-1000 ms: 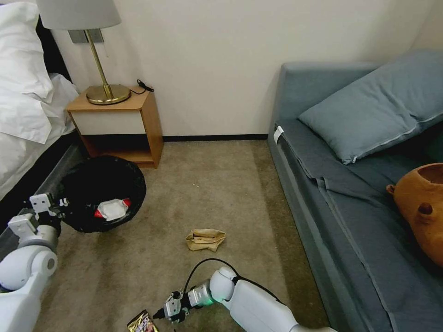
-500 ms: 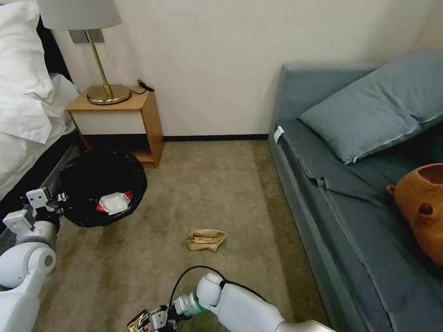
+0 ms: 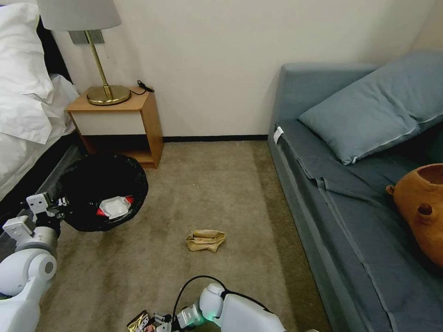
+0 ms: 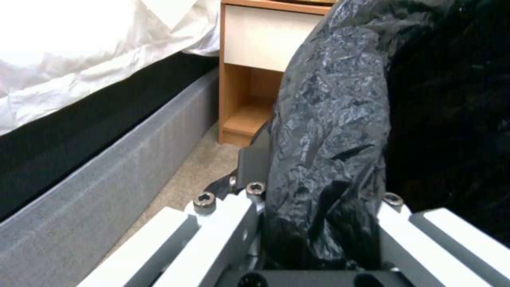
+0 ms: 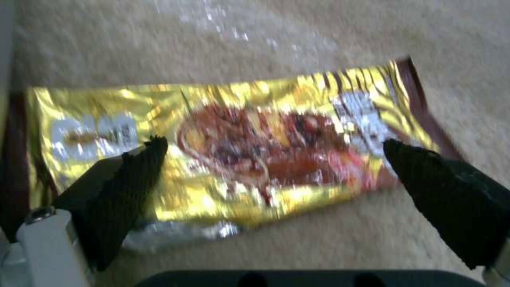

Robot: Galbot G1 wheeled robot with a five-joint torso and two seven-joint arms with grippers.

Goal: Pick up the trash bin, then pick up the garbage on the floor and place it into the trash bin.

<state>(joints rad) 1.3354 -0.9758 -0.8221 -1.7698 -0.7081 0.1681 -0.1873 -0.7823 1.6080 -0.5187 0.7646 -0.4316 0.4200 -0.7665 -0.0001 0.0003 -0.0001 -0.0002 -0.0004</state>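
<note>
The trash bin [image 3: 92, 177], lined with a black bag, hangs just above the carpet at the left, with a red-and-white snack packet [image 3: 113, 206] inside. My left gripper [image 3: 55, 204] is shut on the bin's rim; in the left wrist view the liner [image 4: 340, 99] is pinched between the left gripper's [image 4: 318, 215] fingers. A gold-brown candy wrapper [image 3: 138, 321] lies flat at the near edge of the floor. My right gripper [image 5: 276, 149] is open right over this wrapper [image 5: 239, 119], one fingertip at each side. A tan paper bag [image 3: 205, 240] lies mid-floor.
A wooden nightstand [image 3: 117, 122] with a brass lamp [image 3: 107, 92] stands behind the bin, against the wall. The bed [image 3: 27, 120] runs along the left. A blue-grey sofa [image 3: 350, 221] with a pillow and a brown plush bear [image 3: 422, 207] borders the right.
My right gripper has dropped toward the near left and now straddles the candy wrapper. The bin in my left gripper shifted slightly away and back.
</note>
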